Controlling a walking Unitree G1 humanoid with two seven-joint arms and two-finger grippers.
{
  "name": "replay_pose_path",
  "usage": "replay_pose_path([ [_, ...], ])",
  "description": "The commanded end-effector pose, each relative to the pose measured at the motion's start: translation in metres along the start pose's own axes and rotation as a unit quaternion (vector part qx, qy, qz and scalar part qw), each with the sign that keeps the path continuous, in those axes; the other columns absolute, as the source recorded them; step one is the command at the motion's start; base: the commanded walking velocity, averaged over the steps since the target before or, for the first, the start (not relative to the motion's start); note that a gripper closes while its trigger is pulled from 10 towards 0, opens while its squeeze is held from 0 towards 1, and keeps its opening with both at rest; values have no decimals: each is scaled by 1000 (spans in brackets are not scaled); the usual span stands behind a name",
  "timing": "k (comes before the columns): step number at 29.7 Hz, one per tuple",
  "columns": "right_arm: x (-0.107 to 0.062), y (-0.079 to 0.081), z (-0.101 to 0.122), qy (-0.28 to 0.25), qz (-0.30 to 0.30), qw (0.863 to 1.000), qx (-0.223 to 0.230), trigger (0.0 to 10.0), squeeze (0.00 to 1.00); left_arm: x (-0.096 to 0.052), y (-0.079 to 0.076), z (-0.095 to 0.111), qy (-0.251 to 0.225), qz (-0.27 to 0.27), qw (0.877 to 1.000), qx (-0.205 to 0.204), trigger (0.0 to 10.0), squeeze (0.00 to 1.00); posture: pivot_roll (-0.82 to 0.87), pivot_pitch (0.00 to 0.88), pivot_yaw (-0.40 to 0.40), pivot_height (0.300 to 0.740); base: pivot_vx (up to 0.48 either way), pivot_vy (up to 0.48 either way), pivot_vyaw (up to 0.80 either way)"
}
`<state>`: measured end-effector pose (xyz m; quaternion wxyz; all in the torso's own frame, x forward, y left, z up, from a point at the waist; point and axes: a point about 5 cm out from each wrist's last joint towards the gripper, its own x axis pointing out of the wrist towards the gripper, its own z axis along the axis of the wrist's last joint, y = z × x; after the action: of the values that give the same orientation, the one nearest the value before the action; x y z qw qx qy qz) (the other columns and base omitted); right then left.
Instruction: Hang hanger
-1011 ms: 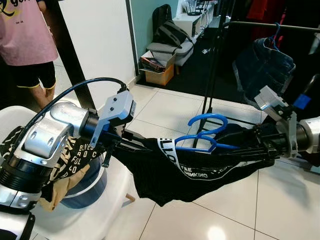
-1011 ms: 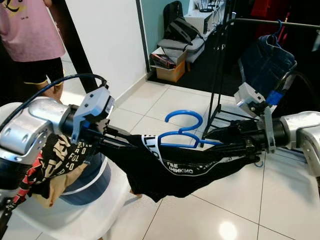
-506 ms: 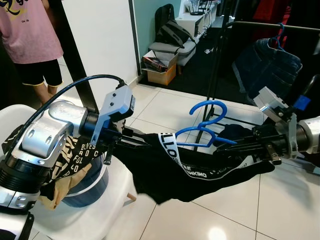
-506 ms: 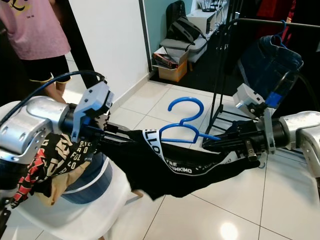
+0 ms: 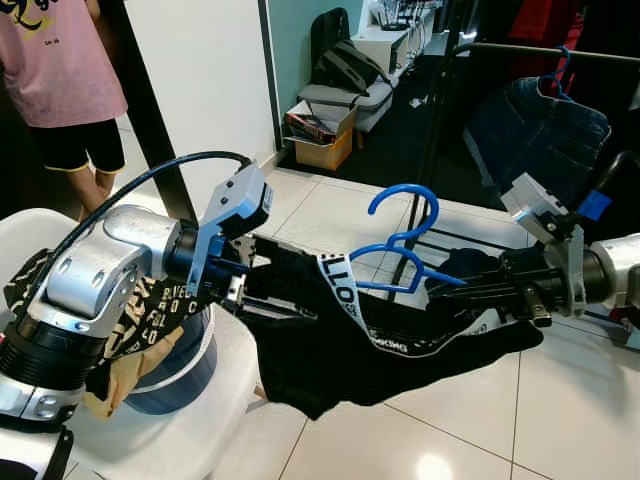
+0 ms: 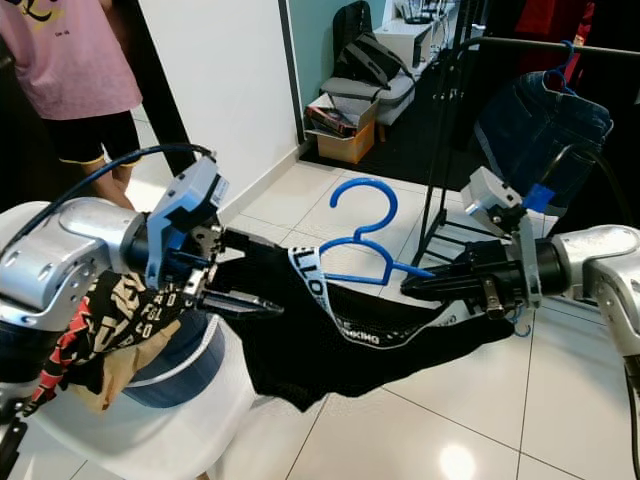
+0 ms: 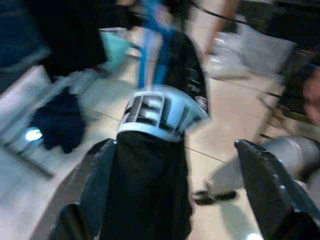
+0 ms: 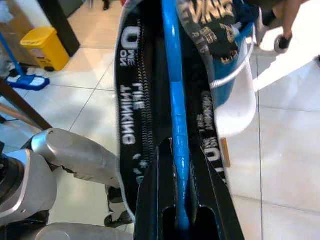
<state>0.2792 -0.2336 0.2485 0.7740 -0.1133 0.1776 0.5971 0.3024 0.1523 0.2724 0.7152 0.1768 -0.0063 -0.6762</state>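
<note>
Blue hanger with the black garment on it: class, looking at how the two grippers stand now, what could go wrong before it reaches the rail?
1. The left gripper is open, so the black garment draped loosely on the blue hanger may slide off.
2. The right gripper clamps just one thin arm of the hanger, so it might twist under the weight.
3. The rail already carries a denim garment, which the hook could snag.

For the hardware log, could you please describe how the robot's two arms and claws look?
Both arms are silver metal with black joint rings. The left arm has a black cable looping over it and a light blue-grey wrist block. Each claw, left claw and right claw, has two long black fingers.
</note>
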Motion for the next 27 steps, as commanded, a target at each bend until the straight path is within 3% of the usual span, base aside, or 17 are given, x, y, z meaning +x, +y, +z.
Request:
replay_pose_path([
  [1,-4,-1,-4,11,-20,1000,5,0,0,-22,10,4,13,56,998,13,10000,1000,-109,0,46,740,0,0,0],
  [3,-8,-5,-20,35,-53,998,27,0,0,-48,24,3,2,147,989,6,10000,1000,-110,0,46,740,0,0,0],
  [5,-8,-5,-20,35,-53,998,27,0,0,-48,24,3,2,147,989,6,10000,1000,-110,0,46,740,0,0,0],
  [6,-9,-7,-30,48,-74,995,42,0,0,-59,29,0,-14,194,981,-3,10000,1000,-111,0,42,740,0,0,0],
  [9,-11,-9,-41,59,-94,992,58,0,0,-67,30,-4,-27,229,973,-12,10000,1000,-112,0,41,740,0,0,0],
  [11,-16,-17,-58,68,-157,981,91,0,0,-78,32,-16,-60,310,948,-38,10000,1000,-111,0,36,740,0,0,0],
  [12,-16,-17,-58,68,-157,981,91,0,0,-78,32,-16,-60,310,948,-38,10000,1000,-111,0,36,740,0,0,0],
  [13,-22,-29,-67,59,-226,965,115,0,0,-81,34,-30,-76,367,925,-64,10000,1000,-111,0,36,740,0,0,0],
  [15,-22,-29,-67,59,-226,965,115,0,0,-81,34,-30,-76,367,925,-64,10000,1000,-111,0,36,740,0,0,0],
  [16,-31,-44,-79,37,-330,931,153,0,0,-80,34,-54,-90,423,895,-107,10000,0,-113,0,31,740,0,0,0],
  [17,-42,-58,-94,14,-446,875,188,0,0,-72,26,-87,-82,465,868,-156,10000,0,-115,0,30,740,0,0,0],
  [18,-42,-58,-94,14,-446,875,188,0,0,-72,26,-87,-82,465,868,-156,10000,0,-115,0,30,740,0,0,0],
  [19,-50,-63,-111,-28,-538,810,231,0,0,-54,10,-128,-59,494,838,-223,10000,0,-116,0,27,740,0,0,-513],
  [20,-50,-63,-111,-28,-538,810,231,0,0,-54,10,-128,-59,494,838,-223,10000,0,-116,0,27,740,0,0,-513],
  [21,-54,-63,-126,-53,-592,760,265,0,0,-39,-6,-159,-40,505,816,-276,10000,0,-116,0,27,740,0,0,-569],
  [22,-52,-59,-139,-64,-617,729,289,0,0,-23,-25,-186,-10,506,801,-320,10000,0,-119,0,27,740,0,0,-675],
  [27,-50,-56,-146,-68,-626,716,301,0,0,-14,-36,-200,7,504,793,-343,10000,0,-119,0,27,740,0,0,-675],
])
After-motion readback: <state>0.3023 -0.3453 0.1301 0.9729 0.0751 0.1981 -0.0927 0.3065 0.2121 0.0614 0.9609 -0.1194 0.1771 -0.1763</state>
